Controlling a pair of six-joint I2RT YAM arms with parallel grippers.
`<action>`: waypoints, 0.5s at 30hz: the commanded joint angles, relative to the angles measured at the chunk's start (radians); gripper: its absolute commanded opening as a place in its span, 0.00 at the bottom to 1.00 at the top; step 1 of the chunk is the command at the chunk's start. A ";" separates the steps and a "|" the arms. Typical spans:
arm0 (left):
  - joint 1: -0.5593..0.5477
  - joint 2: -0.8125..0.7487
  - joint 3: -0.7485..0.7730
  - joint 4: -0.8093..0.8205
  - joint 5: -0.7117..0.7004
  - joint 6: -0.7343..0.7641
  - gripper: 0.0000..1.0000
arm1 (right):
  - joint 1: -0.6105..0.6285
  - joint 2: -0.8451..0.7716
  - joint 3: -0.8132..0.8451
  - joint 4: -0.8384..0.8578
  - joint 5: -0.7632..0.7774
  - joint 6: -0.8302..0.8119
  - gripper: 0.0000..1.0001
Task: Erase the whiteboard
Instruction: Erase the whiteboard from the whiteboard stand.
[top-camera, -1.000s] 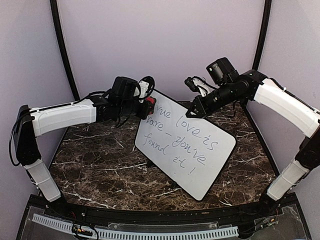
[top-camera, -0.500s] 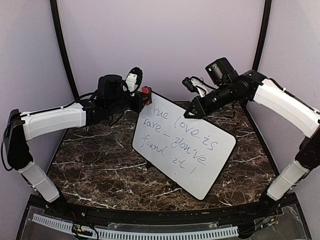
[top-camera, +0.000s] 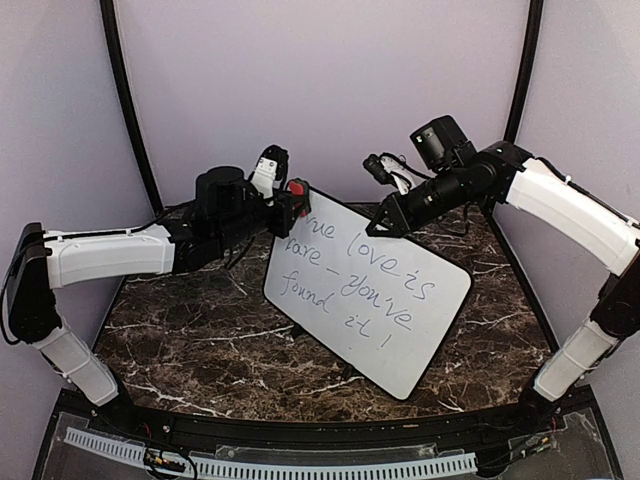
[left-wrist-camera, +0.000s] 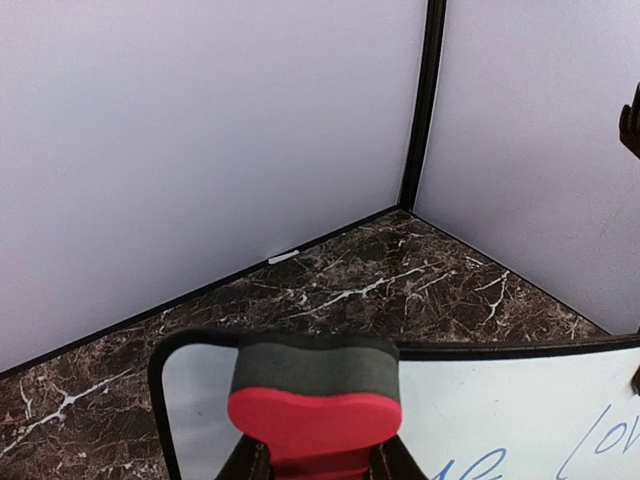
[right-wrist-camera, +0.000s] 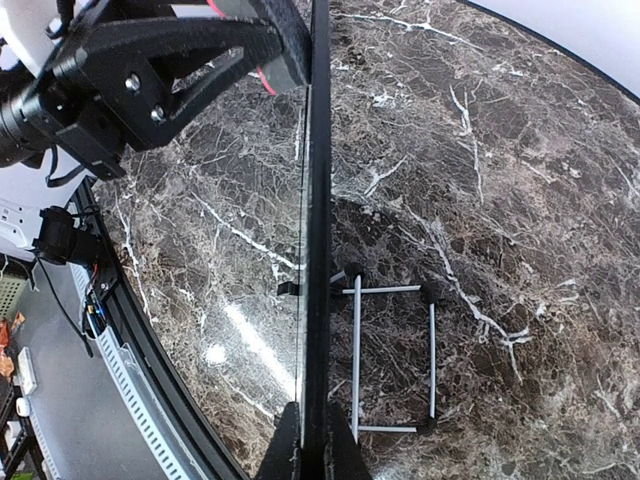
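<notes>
The whiteboard (top-camera: 400, 330) stands tilted on the marble table, covered with blue-grey handwriting. My right gripper (top-camera: 385, 222) is shut on its upper rim; in the right wrist view the board's black edge (right-wrist-camera: 317, 250) runs straight up from between the jaws of that gripper (right-wrist-camera: 312, 440). My left gripper (top-camera: 290, 197) is shut on a red eraser (top-camera: 296, 187) at the board's top left corner. The left wrist view shows the eraser (left-wrist-camera: 315, 400) with its dark felt side over that rounded corner of the whiteboard (left-wrist-camera: 520, 410). I cannot tell whether felt and board touch.
A thin wire stand (right-wrist-camera: 395, 360) sits on the table behind the board. Purple walls with black corner posts (top-camera: 125, 90) close in the dark marble table (top-camera: 200, 340). The left arm's gripper (right-wrist-camera: 170, 60) shows beside the board's far end in the right wrist view.
The left gripper has lifted the eraser a little, from the board's upper left face up to its top corner. The left forearm has swung leftward and lower. The right arm holds still.
</notes>
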 joint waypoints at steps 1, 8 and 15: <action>-0.005 -0.041 -0.080 0.074 -0.053 0.022 0.08 | 0.018 -0.009 0.003 0.024 -0.070 -0.010 0.00; -0.008 -0.043 -0.128 0.174 -0.063 0.031 0.08 | 0.018 -0.004 0.019 0.014 -0.085 -0.004 0.00; -0.008 -0.041 -0.104 0.277 -0.096 0.060 0.08 | 0.017 -0.011 0.004 0.021 -0.080 -0.001 0.00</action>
